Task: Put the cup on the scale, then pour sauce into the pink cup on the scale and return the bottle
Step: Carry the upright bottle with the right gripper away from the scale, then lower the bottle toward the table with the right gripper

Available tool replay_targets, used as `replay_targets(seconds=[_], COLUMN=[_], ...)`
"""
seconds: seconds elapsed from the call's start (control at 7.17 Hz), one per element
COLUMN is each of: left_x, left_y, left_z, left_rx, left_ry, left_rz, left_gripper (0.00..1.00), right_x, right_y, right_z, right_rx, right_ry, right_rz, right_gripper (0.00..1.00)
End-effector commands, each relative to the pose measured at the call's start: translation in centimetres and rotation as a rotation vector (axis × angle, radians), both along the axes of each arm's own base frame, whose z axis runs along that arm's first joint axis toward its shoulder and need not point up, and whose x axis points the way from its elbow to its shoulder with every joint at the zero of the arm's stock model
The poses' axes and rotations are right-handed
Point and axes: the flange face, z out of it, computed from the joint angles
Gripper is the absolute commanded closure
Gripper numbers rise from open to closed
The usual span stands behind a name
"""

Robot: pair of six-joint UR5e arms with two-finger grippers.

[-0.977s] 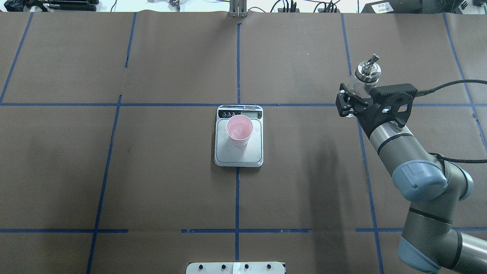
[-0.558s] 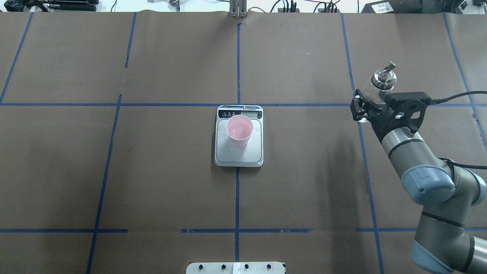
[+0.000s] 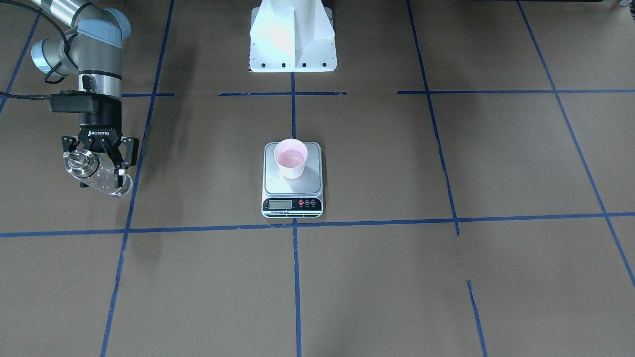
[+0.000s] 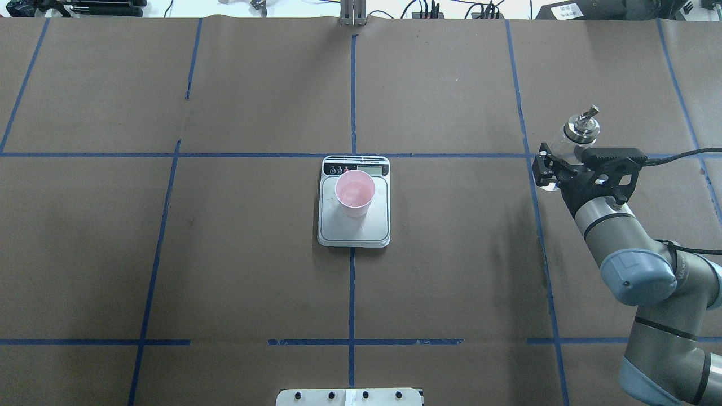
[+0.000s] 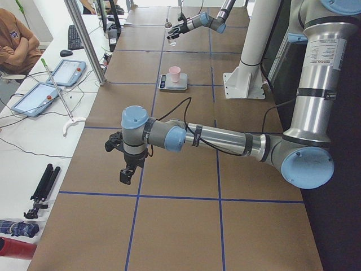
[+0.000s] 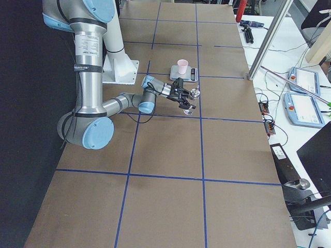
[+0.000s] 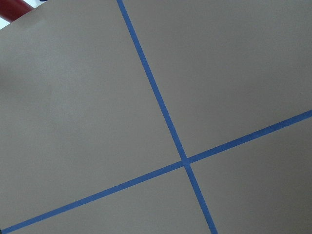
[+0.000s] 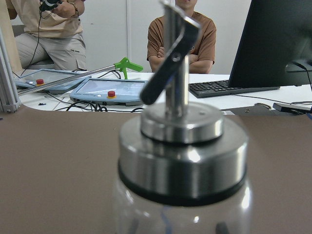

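Right tool (image 4: 550, 172) clamped on bottle (image 4: 566, 145), held upright. Cup (image 4: 355, 193) on scale (image 4: 353, 231), well apart to tool's left. Bottle base perhaps clear of bench (image 4: 451, 270). Risk: topple, spill if released early. Left tool (image 5: 127, 175): open, empty.

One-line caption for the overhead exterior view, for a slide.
Right tool grips the glass bottle far to the right of the pink cup, which stands on the scale.
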Motion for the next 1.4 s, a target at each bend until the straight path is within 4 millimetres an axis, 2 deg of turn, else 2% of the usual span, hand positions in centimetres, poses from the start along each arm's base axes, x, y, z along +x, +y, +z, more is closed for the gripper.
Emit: replay_targets(seconds=[0.0,0.14,0.42,0.84,1.26], left_x=[0.0,0.0,0.0,0.0,0.0], left_y=[0.0,0.0,0.0,-0.1,-0.1], left_z=[0.0,0.0,0.0,-0.1,-0.1], left_rx=[-0.001,0.001,0.001,0.003,0.003], left_ry=[-0.001,0.000,0.000,-0.002,0.000], left_rz=[0.000,0.000,0.000,-0.001,0.000], left_gripper=[0.00,0.00,0.00,0.00,0.00], right_x=[-0.4,-1.0,-2.2,-3.2,-3.5], right_y=[0.1,0.2,1.0,1.3,1.4], right_z=[0.5,1.6,2.3,1.3,2.0], right_rx=[-0.015,-0.026,-0.032,-0.023,-0.026], right_ry=[0.001,0.021,0.032,0.014,0.037], right_rz=[-0.022,-0.031,-0.057,-0.070,-0.080], right_gripper=[1.00,1.00,1.00,1.00,1.00])
